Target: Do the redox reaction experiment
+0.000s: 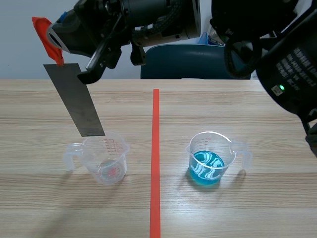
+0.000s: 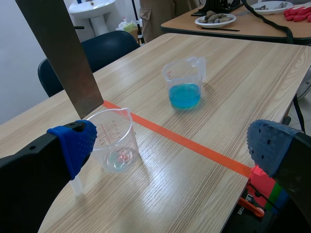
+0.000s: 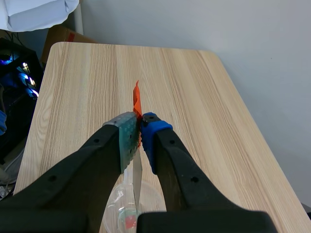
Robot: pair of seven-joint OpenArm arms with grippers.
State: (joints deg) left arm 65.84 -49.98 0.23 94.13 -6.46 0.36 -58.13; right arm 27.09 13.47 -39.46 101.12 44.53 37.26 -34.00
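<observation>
A long grey metal strip (image 1: 74, 99) with an orange-red tab (image 1: 49, 42) at its top hangs tilted above the table's left half. My right gripper (image 1: 58, 49), raised and reaching across from the right, is shut on the tab; its fingers clamp the tab (image 3: 137, 99) in the right wrist view. The strip's lower end sits just above the rim of a clear measuring cup (image 1: 104, 158) with a faint reddish trace at its bottom. A second cup (image 1: 209, 159) holds blue liquid. My left gripper (image 2: 175, 145) stands open beside the clear cup (image 2: 114, 141), holding nothing.
An orange-red tape line (image 1: 155, 158) divides the table between the two cups. A dark blue chair (image 1: 193, 62) stands behind the far edge. Coloured blocks (image 2: 265, 187) lie off the table edge near my left gripper. A second table (image 2: 233, 24) with dishes stands beyond.
</observation>
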